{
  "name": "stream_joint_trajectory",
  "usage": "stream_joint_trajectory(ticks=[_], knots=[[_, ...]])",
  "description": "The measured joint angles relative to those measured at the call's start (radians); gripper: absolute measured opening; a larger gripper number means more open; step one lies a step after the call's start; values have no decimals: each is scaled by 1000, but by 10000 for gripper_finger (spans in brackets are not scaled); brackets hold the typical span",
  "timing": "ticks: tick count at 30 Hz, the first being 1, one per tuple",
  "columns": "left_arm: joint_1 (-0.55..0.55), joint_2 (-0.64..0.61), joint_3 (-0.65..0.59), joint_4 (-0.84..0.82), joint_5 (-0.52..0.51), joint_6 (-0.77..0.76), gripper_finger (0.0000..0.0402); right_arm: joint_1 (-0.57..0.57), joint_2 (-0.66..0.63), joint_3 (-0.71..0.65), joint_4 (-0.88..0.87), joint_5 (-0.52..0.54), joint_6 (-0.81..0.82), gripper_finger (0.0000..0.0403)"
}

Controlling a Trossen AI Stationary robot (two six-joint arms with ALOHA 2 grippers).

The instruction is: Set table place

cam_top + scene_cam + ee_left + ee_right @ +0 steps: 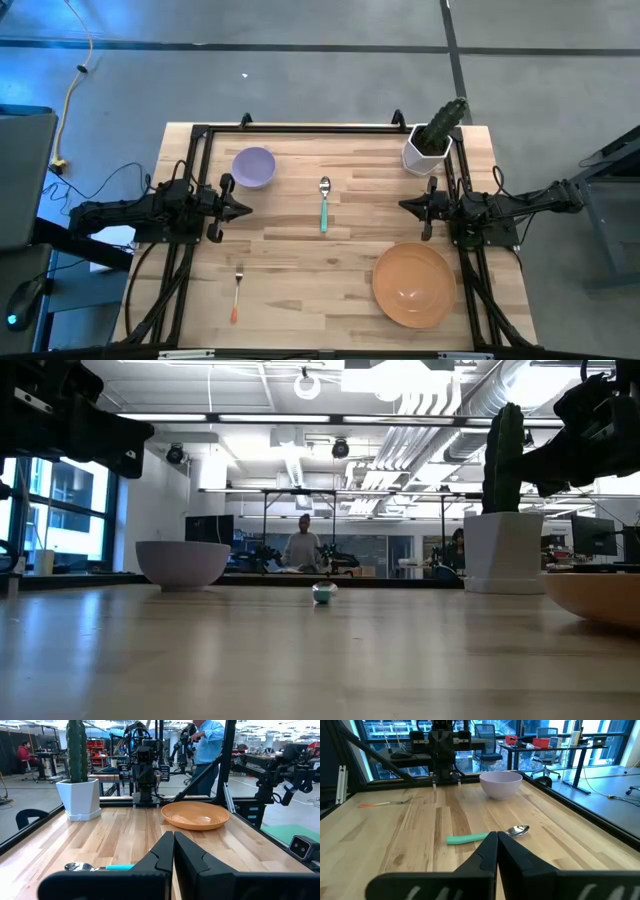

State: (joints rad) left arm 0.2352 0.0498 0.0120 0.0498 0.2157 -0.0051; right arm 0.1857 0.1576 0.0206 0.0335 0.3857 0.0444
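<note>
We have not begun: both hands, left hand (243, 208) and right hand (405, 206), wait pinched closed at the surface (290, 280) side edges (nothing held). Plate (413, 285) near-right corner, bowl (254, 166) far-left, spoon (324, 205) centre, fork (237, 294) near-left; next, reach for the plate.

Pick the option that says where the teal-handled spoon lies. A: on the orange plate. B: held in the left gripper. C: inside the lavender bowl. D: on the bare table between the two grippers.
D: the spoon lies on the table, between the left gripper and right gripper, apart from bowl and plate.
</note>
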Motion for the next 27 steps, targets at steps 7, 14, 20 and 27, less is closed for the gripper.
stream_joint_trajectory(ticks=[7,14,20,27], knots=[[0,0,0,11,-41,-33,1,0,0,0,0,0,0,0],[0,0,0,10,-52,-261,1,0,0,0,0,0,0,0],[0,0,0,16,-116,-452,1,0,0,-3,25,0,5,0],[0,0,0,16,-237,-565,1,0,0,-3,248,1,38,0]])
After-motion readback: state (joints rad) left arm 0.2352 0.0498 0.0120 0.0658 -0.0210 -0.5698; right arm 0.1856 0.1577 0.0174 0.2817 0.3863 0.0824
